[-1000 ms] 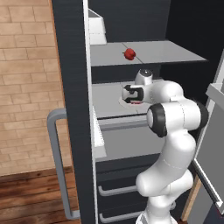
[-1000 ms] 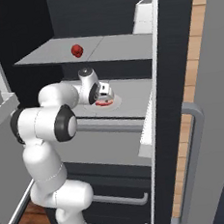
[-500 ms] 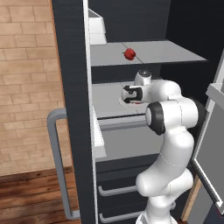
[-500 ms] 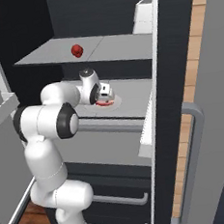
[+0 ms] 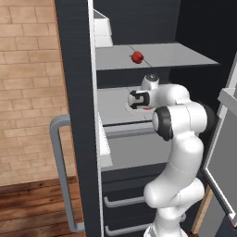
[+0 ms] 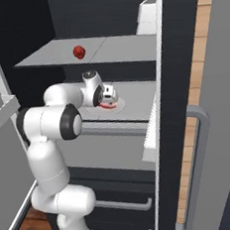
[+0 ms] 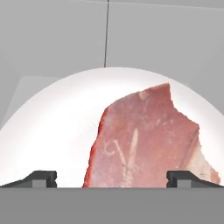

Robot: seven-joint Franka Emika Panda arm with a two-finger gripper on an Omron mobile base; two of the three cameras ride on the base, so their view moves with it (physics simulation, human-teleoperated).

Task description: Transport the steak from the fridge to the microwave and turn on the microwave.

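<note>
Dark charcoal walls of the open fridge point(image 5: 74, 69) frame the scene, with brick wall and wood floor to one side and light grey shelves inside. On the upper shelf point(image 6: 115, 49) sits a round red fruit point(image 5: 137, 57), well apart from the work below. The arm reaches onto the middle shelf point(image 5: 111, 106), where a white plate point(image 7: 57, 131) carries the steak point(image 7: 144, 144). The tool point(image 7: 111, 177) hangs directly over the plate, pointing down at it, fingers spread wide apart and holding nothing; in the hand view the left dark fingertip stands clear of the meat's near end and the right one over it, not touching it.

Key relation: the steak lies straight ahead of the tool and slightly toward the right fingertip in the hand view. Its long axis runs away from the camera, from the bottom edge up toward a pointed corner, roughly across the line joining the fingertips. The open fingers do not yet straddle the slab's narrower width, which suggests a small shift toward the right of that view to centre it, before a straight descent and closure.

No brand, label or legible writing appears on any surface; pale marbling lines on the meat are not text.
</note>
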